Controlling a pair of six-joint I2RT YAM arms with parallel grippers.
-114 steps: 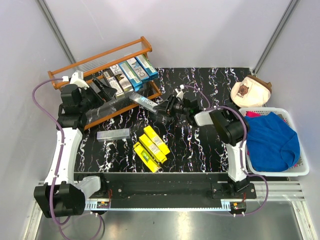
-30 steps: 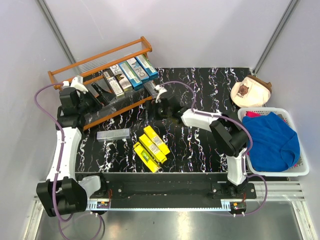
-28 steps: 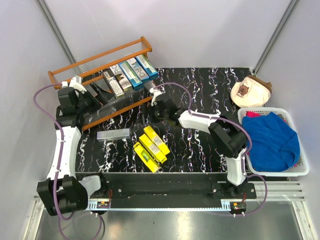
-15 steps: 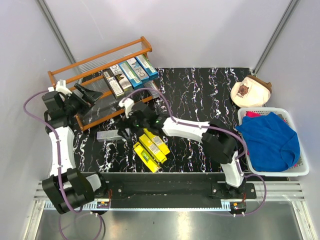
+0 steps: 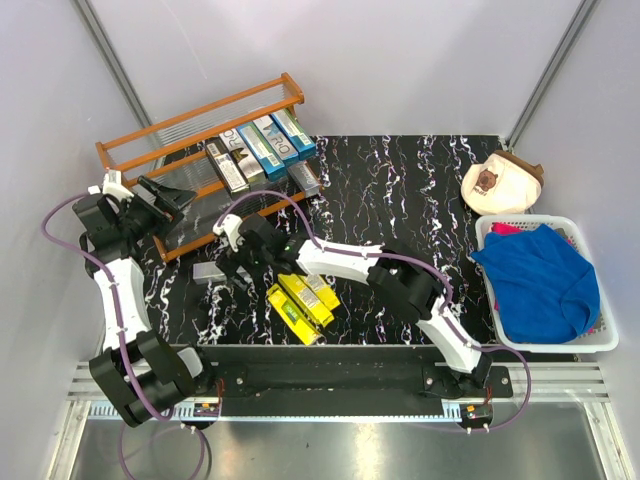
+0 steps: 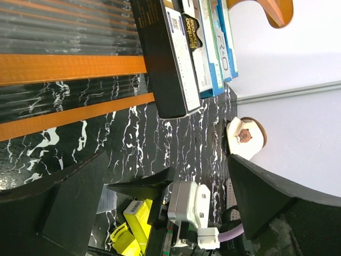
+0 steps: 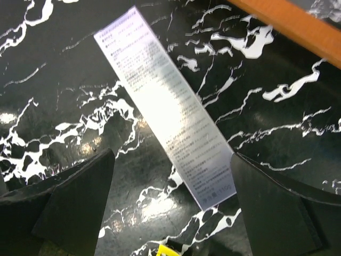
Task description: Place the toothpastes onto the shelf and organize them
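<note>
The orange-brown shelf (image 5: 200,118) stands at the back left, with black and blue-teal toothpastes (image 5: 256,146) lying side by side on it and a silver one (image 5: 305,178) at its right end. In the left wrist view the black carton (image 6: 165,58) and the blue-teal cartons (image 6: 213,48) rest across the shelf's rails (image 6: 69,66). A silver-grey carton (image 5: 212,271) lies flat on the table. My right gripper (image 5: 236,262) hovers open over its right end; its fingers straddle the carton (image 7: 165,106) without touching it. Three yellow cartons (image 5: 302,298) lie beside it. My left gripper (image 5: 168,196) is open and empty by the shelf's left part.
At the right edge stands a white basket (image 5: 592,345) holding a blue cloth (image 5: 540,278). A beige round object (image 5: 502,182) sits behind the basket. The black marbled mat (image 5: 400,200) covers the table. The shelf's lower orange rail (image 7: 287,24) runs close above the silver-grey carton.
My right arm swung left from the shelf's right end to above the silver-grey carton on the table. My left arm drew back to the left, away from the shelf.
</note>
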